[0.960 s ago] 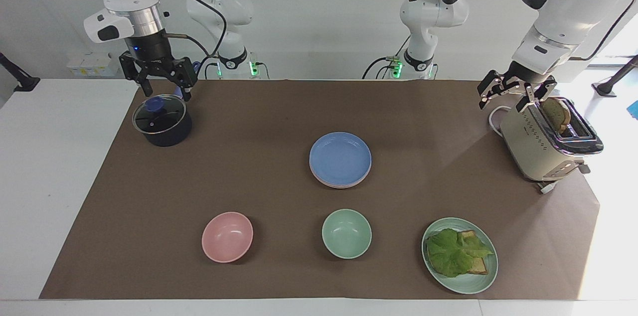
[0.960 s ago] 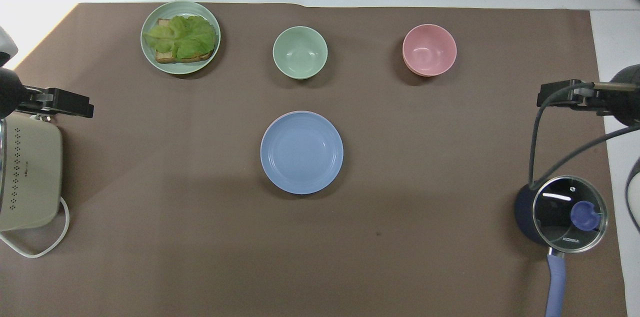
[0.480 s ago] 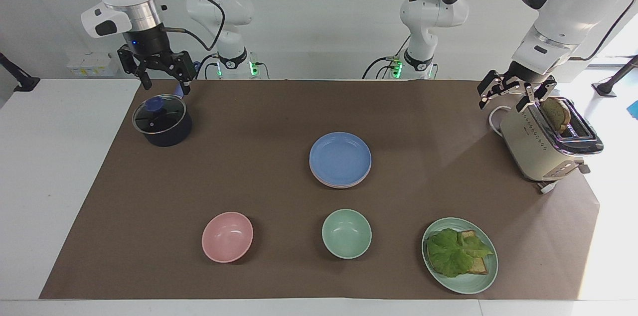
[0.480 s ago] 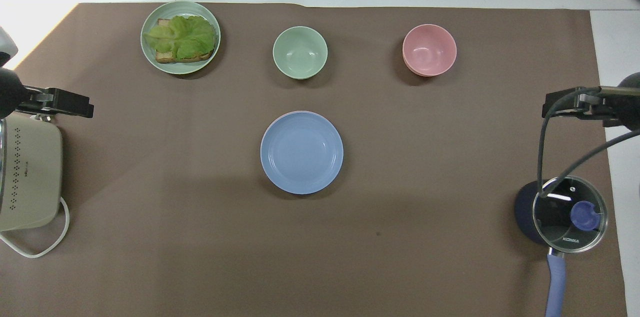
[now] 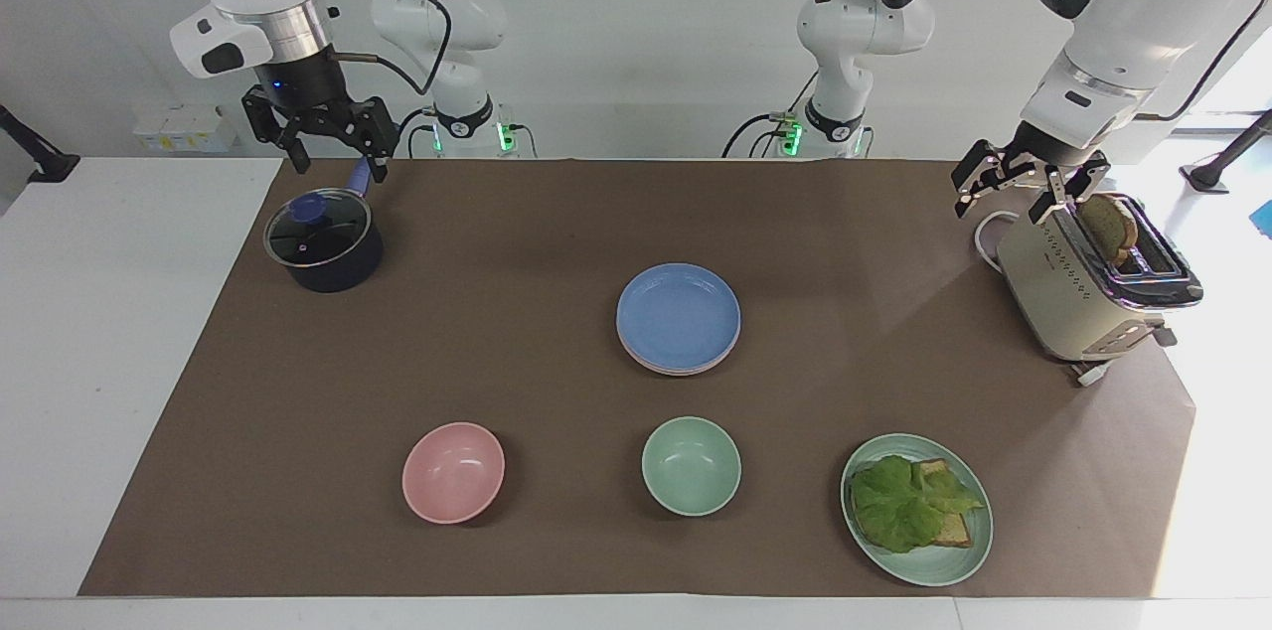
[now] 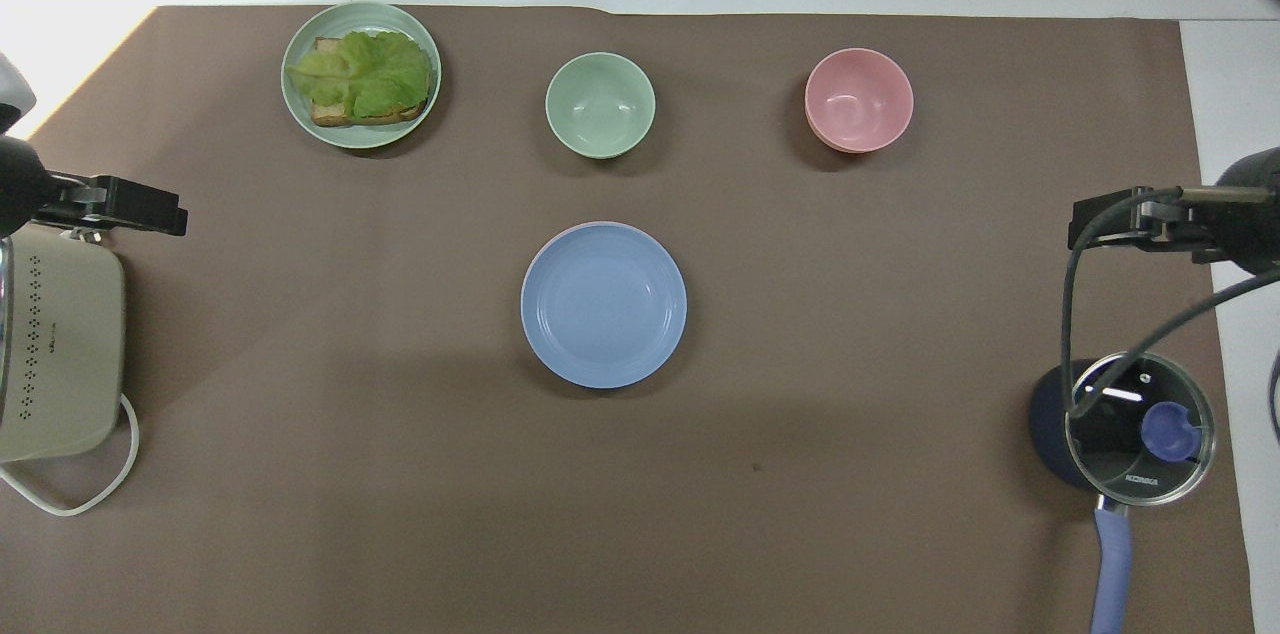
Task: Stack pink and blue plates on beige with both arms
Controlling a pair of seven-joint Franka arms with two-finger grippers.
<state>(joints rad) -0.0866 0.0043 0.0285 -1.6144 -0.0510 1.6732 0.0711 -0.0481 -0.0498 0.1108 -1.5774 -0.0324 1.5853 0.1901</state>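
Right gripper higher above pot.

Only one readable mark: "KONKA", white letters on the glass lid of the pot, near the rim by the handle, seen in the overhead view. Small marking on the toaster side, too small to read. Nothing readable elsewhere.

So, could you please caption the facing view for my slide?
Blue plate tops the stack mid-table; both open grippers hover apart, right above the saucepan, left beside the toaster.
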